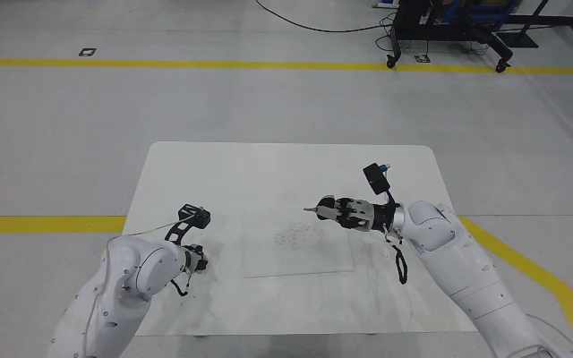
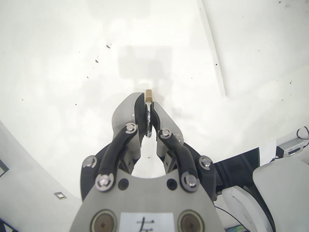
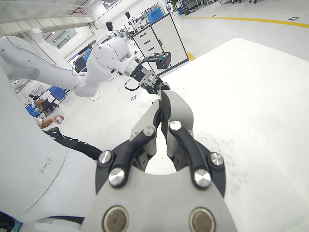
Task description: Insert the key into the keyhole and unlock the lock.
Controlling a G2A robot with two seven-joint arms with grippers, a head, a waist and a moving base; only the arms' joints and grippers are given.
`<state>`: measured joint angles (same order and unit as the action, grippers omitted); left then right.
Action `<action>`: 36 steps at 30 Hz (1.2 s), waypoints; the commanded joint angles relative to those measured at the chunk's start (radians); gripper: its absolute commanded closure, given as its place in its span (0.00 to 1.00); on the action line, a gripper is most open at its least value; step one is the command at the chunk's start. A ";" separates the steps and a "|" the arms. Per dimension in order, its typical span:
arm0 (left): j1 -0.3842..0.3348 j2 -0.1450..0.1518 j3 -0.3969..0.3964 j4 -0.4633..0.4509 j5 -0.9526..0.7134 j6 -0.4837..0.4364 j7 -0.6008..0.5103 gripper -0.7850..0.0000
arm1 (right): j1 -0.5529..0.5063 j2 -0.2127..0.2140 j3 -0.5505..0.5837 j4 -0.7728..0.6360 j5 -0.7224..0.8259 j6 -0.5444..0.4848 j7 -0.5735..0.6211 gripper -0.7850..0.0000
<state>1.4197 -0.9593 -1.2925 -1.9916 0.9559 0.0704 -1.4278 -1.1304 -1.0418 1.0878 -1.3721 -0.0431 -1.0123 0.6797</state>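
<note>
Left end effector clamps the lock, brass end protruding beyond it.

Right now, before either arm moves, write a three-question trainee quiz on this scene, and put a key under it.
1. True or false: the left gripper is shut on the lock.
2. Pick one. The two grippers are: A, touching each other; B, apart, both over the table; C, both off to the side of it.
3. Short answer: which gripper has a thin metal tip, seemingly the key, sticking out past its fingers?

Key: 1 true; 2 B; 3 the right gripper.
</note>
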 commanded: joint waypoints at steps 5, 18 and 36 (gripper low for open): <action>0.006 0.001 -0.009 -0.018 -0.005 0.002 -0.005 1.00 | 0.000 0.000 0.000 0.000 0.000 0.000 0.000 1.00; 0.007 0.002 -0.008 -0.019 -0.011 -0.001 -0.020 0.84 | 0.000 0.000 0.000 0.000 0.000 0.000 0.000 1.00; 0.017 0.003 -0.021 -0.014 -0.015 0.002 0.017 1.00 | 0.000 0.000 0.000 0.000 0.000 0.000 0.000 1.00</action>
<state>1.4341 -0.9559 -1.3073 -1.9996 0.9459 0.0740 -1.4299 -1.1304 -1.0418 1.0878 -1.3721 -0.0431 -1.0123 0.6797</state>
